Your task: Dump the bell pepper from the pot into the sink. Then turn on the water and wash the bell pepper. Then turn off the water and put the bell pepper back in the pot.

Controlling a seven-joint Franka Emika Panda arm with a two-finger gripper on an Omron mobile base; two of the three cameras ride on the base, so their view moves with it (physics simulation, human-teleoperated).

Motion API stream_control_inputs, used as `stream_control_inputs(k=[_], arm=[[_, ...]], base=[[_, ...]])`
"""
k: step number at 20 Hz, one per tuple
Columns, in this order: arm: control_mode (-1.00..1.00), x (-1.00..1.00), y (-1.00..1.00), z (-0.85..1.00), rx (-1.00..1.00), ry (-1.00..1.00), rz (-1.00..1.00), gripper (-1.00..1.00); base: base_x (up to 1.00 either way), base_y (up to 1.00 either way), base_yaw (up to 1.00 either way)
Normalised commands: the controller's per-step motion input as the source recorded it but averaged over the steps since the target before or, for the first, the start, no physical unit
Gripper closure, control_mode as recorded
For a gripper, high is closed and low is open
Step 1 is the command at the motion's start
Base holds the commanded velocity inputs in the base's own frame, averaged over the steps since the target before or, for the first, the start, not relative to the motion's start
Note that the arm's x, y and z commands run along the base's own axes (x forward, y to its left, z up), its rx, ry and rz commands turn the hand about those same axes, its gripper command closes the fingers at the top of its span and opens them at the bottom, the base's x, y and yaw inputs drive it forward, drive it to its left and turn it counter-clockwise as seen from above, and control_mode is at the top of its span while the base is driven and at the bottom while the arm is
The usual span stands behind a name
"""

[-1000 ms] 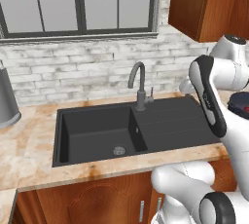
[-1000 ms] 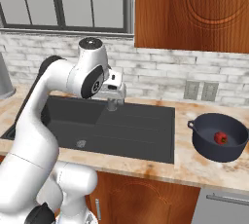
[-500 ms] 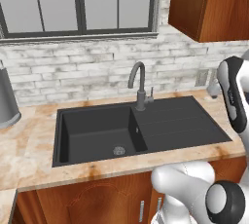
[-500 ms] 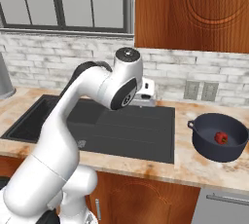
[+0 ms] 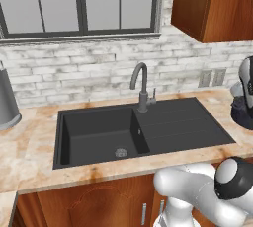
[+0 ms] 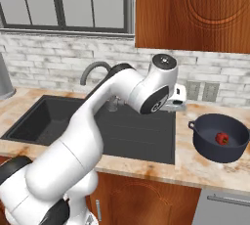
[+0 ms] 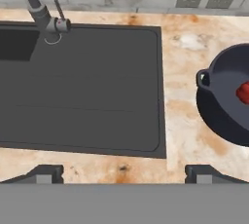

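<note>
in the pot (image 6: 220,143), bell pepper (image 6: 222,138), claw (image 7: 123,173) apparently spread

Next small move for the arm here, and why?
Probably carry the open gripper right, toward the dark round pot, and line up on its near side handle. The small red bell pepper sits inside it, and the matte black sink holds nothing.

Hand view: pot (image 7: 226,99) and bell pepper (image 7: 244,92) cut off at right edge; faucet (image 7: 38,7) top cropped.
</note>
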Motion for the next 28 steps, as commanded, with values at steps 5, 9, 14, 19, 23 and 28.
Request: stream_control_inputs(k=[5, 9, 14, 19, 23, 28], arm=[[-1.00, 0.43, -0.65, -0.26, 0.00, 0.00, -0.03, -1.00], [-1.00, 0.46, -0.61, -0.32, 0.00, 0.00, -0.03, -1.00], [-1.00, 0.51, -0.50, -0.36, -0.01, 0.02, -0.02, -1.00], [-1.00, 0.57, -0.36, -0.32, -0.01, 0.05, 0.00, -1.00], [-1.00, 0.54, -0.23, -0.33, -0.02, 0.06, 0.00, -1.00], [-1.00, 0.49, -0.15, -0.33, -0.02, 0.04, 0.00, -1.00]], base=[[0.00, 0.00, 0.00], [0.00, 0.00, 0.00], [0.00, 0.00, 0.00], [0.00, 0.00, 0.00], [0.00, 0.00, 0.00], [0.00, 0.00, 0.00]])
